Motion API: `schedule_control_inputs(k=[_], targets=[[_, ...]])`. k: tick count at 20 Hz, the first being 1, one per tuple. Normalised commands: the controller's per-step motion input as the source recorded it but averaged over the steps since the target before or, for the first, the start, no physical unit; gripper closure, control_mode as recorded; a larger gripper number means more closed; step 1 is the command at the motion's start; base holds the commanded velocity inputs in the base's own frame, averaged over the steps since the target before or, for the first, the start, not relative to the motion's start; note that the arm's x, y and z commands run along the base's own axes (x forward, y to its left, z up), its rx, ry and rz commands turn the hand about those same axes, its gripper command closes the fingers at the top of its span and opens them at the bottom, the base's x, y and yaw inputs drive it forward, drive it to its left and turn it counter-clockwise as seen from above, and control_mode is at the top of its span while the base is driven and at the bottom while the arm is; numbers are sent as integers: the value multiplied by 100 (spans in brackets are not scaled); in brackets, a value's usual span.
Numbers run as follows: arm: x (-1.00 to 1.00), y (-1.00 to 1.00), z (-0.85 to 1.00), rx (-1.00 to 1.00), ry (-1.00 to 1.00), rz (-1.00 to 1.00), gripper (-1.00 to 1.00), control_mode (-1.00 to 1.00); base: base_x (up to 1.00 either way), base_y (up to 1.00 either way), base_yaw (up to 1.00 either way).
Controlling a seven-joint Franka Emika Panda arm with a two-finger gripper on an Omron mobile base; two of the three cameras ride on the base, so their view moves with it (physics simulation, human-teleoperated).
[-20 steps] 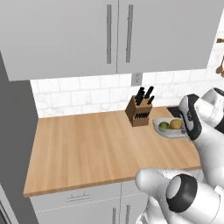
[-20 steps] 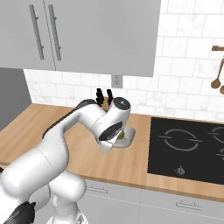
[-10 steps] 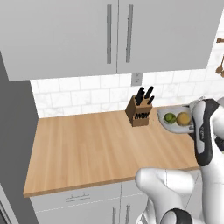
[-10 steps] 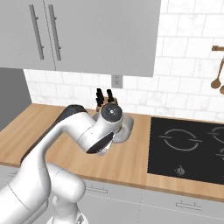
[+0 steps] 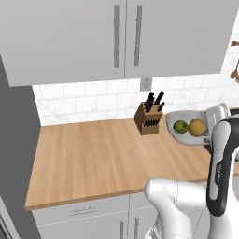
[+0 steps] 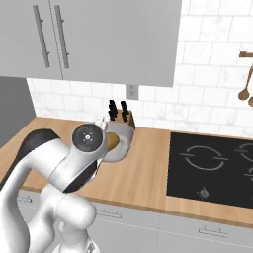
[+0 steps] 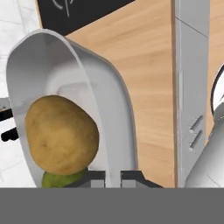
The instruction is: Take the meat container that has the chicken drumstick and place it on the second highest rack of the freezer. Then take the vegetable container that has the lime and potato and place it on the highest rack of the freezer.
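Observation:
My gripper (image 7: 113,177) is shut on the rim of the vegetable container (image 7: 103,100), a pale grey bowl-like tray. In it lie the potato (image 7: 61,134) and, under it, the lime (image 7: 59,179). In the left base view the vegetable container (image 5: 184,136) hangs just above the counter right of the knife block, with the lime (image 5: 180,126) and the potato (image 5: 197,127) side by side. My own arm half hides the container (image 6: 123,146) in the right base view. A tall grey side, perhaps the freezer (image 5: 14,154), stands at the far left. The meat container, the chicken drumstick and the racks are out of view.
A wooden knife block (image 5: 150,120) stands at the back of the wooden counter (image 5: 93,158). A black stovetop (image 6: 212,165) lies to the right. Grey wall cabinets (image 5: 126,37) hang overhead. Wooden utensils (image 6: 245,91) hang on the tiled wall.
The arm has swung back and its elbow has come toward the cameras. The vegetable container has risen slightly off the counter in the gripper.

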Motion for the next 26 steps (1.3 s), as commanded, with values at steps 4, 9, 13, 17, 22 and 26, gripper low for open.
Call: schedule_control_inputs(k=[4, 9, 13, 17, 22, 26], targets=[[-70, 42, 52, 0, -11, 0, 100, -100, 0, 0, 0], [-33, 34, 55, 0, 1, 0, 100, -100, 0, 0, 0], [-35, 32, 5, 0, -2, 0, 100, -100, 0, 0, 0], [-8, 11, -2, 0, 0, 0, 100, -100, 0, 0, 0], [0, 0, 0, 0, 0, 0, 100, -100, 0, 0, 0], [0, 0, 0, 0, 0, 0, 100, 100, -68, 9, 1]])
